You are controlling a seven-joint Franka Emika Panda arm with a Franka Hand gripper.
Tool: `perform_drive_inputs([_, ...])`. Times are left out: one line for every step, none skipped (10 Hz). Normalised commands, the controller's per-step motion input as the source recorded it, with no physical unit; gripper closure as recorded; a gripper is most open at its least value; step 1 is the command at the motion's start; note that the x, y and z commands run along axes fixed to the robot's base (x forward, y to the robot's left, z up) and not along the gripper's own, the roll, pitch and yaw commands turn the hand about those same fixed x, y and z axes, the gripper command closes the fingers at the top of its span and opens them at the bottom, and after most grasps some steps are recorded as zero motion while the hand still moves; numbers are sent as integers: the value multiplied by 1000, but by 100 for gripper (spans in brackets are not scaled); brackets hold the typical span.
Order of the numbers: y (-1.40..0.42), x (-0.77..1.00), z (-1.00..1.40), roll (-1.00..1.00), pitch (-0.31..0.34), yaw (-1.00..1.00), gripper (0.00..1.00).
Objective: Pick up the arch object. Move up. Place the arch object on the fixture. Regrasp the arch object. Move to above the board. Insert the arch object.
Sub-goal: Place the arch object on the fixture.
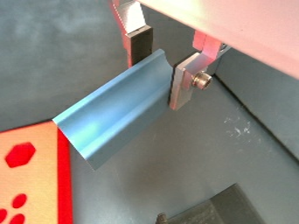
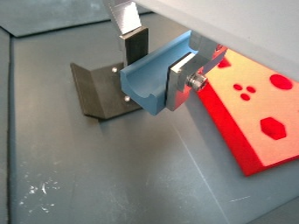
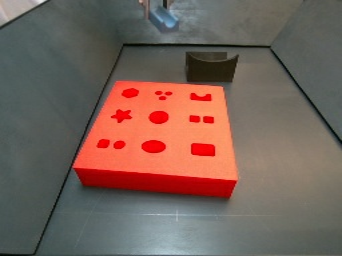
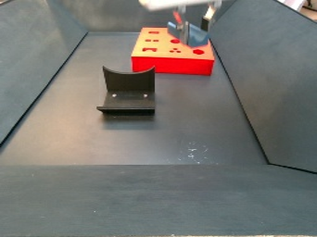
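Note:
My gripper [image 1: 162, 68] is shut on the light blue arch object [image 1: 117, 109], which lies lengthwise between the dark pad and the silver finger; both wrist views show this [image 2: 149, 74]. The gripper [image 3: 163, 12] holds it high above the floor, near the far wall behind the fixture [image 3: 210, 66]. The dark fixture also shows in a wrist view [image 2: 100, 92], below and beside the held piece, and in a side view [image 4: 128, 90]. The red board [image 3: 160, 135] with shaped recesses lies flat on the floor, apart from the gripper [image 4: 196, 26].
Grey walls enclose the dark floor [image 4: 186, 139] on all sides. The board's edge shows in both wrist views [image 1: 30, 184] [image 2: 251, 114]. The fixture's top shows in a wrist view [image 1: 216, 210].

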Motion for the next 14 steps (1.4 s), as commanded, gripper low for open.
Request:
perform_drive_inputs([0, -5, 335, -122, 50, -17, 100])
perform_drive_inputs([-678, 1000, 112, 78, -43, -1000, 100])
perform_drive_inputs([-679, 1000, 53, 78, -34, -1000, 100])
perform_drive_inputs([-547, 1000, 11, 100, -8, -1000, 100])
perform_drive_inputs([-423, 1000, 8, 107, 4, -1000, 100])
perform_drive_inputs([-327, 1000, -6, 123, 28, -1000, 100])
perform_drive_inputs([-261, 1000, -16, 107, 49, -765, 100])
perform_drive_inputs([-183, 1000, -22, 80, 74, -452, 100])
perform_drive_inputs([-119, 954, -25, 71, 91, -269, 100])
perform_drive_inputs([-54, 841, -19, 60, 111, -124, 100])
perform_drive_inputs([-38, 785, -17, 56, 120, -91, 100])
perform_drive_inputs([-24, 682, -9, 62, 133, -54, 100])
perform_drive_inputs([-20, 633, -9, 66, 140, -42, 100])
perform_drive_inputs([-16, 515, -5, 74, 153, -17, 100])
